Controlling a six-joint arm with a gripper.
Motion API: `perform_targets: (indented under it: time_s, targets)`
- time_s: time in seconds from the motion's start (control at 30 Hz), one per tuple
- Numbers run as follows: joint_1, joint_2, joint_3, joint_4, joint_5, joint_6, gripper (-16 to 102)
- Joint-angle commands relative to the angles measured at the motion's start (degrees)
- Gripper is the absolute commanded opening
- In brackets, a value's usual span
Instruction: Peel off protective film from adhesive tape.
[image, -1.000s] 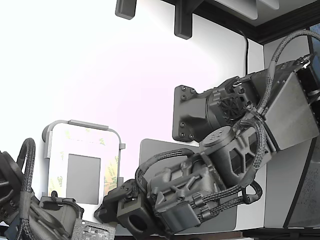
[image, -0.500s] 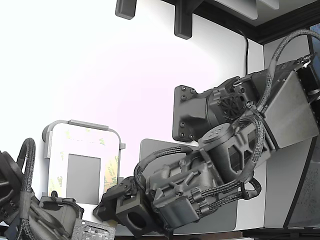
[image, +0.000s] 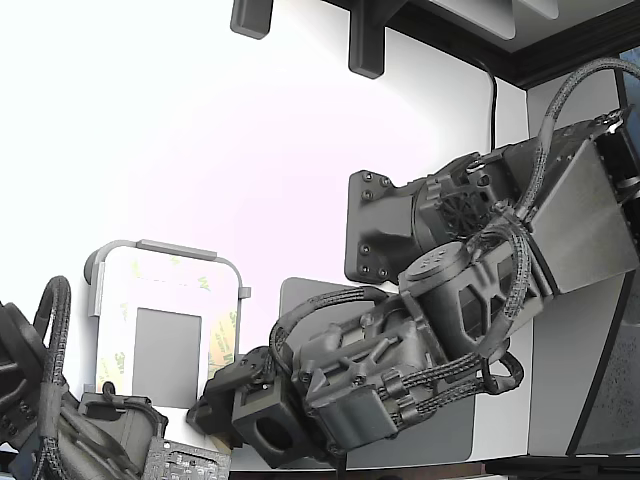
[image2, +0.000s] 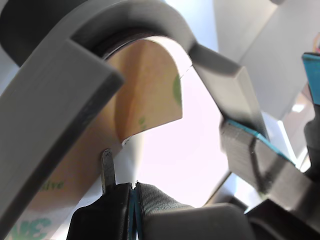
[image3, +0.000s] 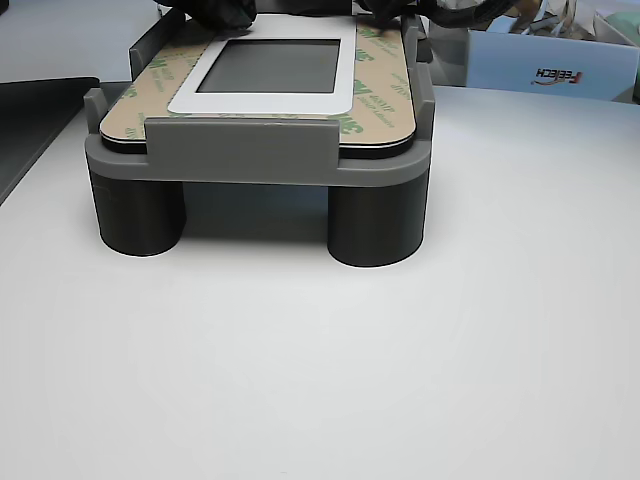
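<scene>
Compared with a second ago, the arm's wrist block has hardly moved in the exterior view, still close to the panel's near corner, which suggests the peel is just starting rather than under way. Nearest the wrist camera, the gripper (image2: 132, 192) shows its two dark fingertips (image2: 107, 210) pressed together along a thin blue seam, with a narrow metal blade (image2: 107, 167) standing up from them against the liner's edge; whether any paper is caught between them cannot be told. Just beyond, the protective film (image2: 145, 85) has its rounded corner curled up off the white panel (image2: 175, 150), tan with a green mark, touching or nearly touching the blade. Farther off, the grey fixture (image3: 240, 150) cradles the panel, and in the other view the film (image3: 385, 80) runs flat along the panel's side toward the gripper at the far end.
</scene>
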Motion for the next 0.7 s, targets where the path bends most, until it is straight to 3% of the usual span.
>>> perform_targets:
  time_s: [0.0, 0.27, 0.33, 0.4, 0.47, 0.5, 0.57, 0.67]
  targets:
    - [-1.32, 1.32, -1.67, 0.97, 0.0, -0.62, -11]
    - [-1.85, 2.64, -2.46, 2.55, 0.53, -0.35, -11]
    - [-1.67, 3.52, -3.96, 5.27, 1.85, 0.18, -4]
    - [-1.58, 4.31, -7.21, 10.37, 3.43, 0.7, 17]
    - [-1.58, 5.19, -11.07, 16.61, 5.36, 2.55, 98]
    - [-1.67, 6.15, -12.57, 19.6, 6.33, 3.08, 90]
    - [-1.32, 9.58, -14.15, 26.19, 8.53, 7.03, 99]
    - [-1.23, 16.7, -12.48, 31.2, 8.7, 11.69, 97]
